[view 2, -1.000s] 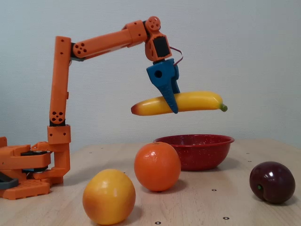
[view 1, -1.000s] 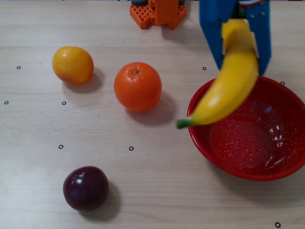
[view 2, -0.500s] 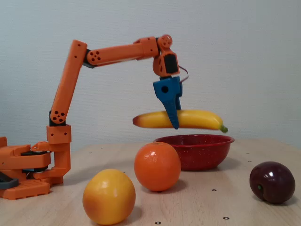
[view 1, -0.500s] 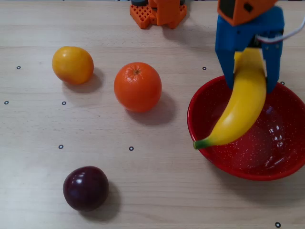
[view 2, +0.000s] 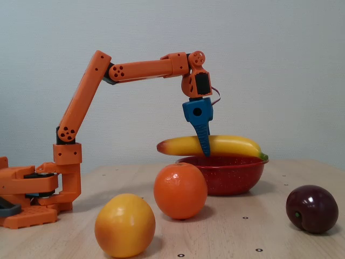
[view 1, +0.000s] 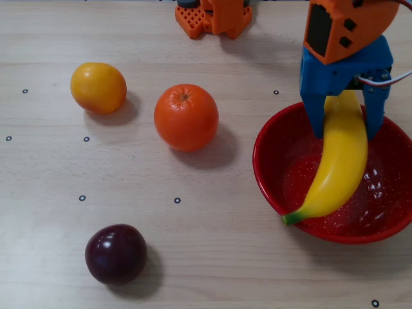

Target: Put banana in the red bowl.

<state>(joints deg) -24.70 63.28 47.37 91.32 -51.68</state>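
The long yellow banana [view 1: 338, 161] [view 2: 229, 145] hangs just above the red bowl [view 1: 270, 174] [view 2: 226, 175], its green tip over the bowl's near rim in the overhead view. My blue gripper [view 1: 343, 132] [view 2: 205, 152] is shut on the banana near its middle. In the fixed view the banana lies almost level, right at the height of the bowl's rim, with the orange-red tip sticking out to the left.
An orange [view 1: 186, 117] [view 2: 180, 190] sits left of the bowl. A yellow-orange fruit [view 1: 98, 87] [view 2: 124, 225] lies at the far left and a dark purple plum [view 1: 116, 253] [view 2: 311, 208] near the front. The arm's orange base [view 1: 214, 16] [view 2: 27, 197] stands at the back.
The arm has reached further out and lowered. The banana moved from above the bowl's left rim to over its inside, dropping to rim height.
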